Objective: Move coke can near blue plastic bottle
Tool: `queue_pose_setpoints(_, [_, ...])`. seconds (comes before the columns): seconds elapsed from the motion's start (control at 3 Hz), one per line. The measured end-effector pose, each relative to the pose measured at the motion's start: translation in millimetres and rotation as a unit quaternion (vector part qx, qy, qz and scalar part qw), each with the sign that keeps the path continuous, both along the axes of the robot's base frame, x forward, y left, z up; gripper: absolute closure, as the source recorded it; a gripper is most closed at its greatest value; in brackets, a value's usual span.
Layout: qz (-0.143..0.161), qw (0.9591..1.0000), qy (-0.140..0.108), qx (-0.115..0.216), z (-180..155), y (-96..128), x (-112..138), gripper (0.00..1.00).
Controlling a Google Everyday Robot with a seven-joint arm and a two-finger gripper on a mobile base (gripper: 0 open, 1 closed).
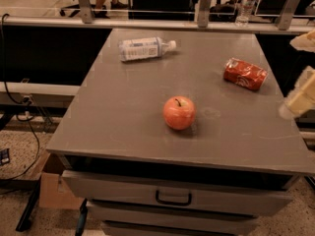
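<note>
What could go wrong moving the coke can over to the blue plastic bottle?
The coke can lies on its side, so it might roll away when the pincer, now beside the right edge of the table, reaches it. The blue plastic bottle also lies on its side and could roll if bumped. A wide sweep might clip the apple.

The end effector [298,101] (pale, blurred) is cut off by the right edge beside the table [123,122].

Grey table [123,122] carries an apple [179,112]. Coke can [245,74] lies back-right of the apple, blue plastic bottle [145,48] back-left, both on their sides. Gripper [300,100]: far right of apple.
</note>
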State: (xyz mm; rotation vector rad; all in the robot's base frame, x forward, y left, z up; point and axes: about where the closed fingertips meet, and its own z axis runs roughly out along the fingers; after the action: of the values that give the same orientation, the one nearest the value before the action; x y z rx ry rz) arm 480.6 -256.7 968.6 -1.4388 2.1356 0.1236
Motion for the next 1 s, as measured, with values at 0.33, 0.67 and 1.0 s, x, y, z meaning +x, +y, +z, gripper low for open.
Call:
queue_pose_setpoints(0.33, [-0.030, 0.9953, -0.031, 0.086, -16.1, -31.2, 41.1, 0.00])
queue_pose_setpoints(0.67, [-0.046, 0.9848, -0.040, 0.162, -46.2, -47.4, 80.1, 0.00])
queue_pose_setpoints(1.0, [-0.046, 0.9851, -0.040, 0.161, -45.3, -46.6, 79.5, 0.00])
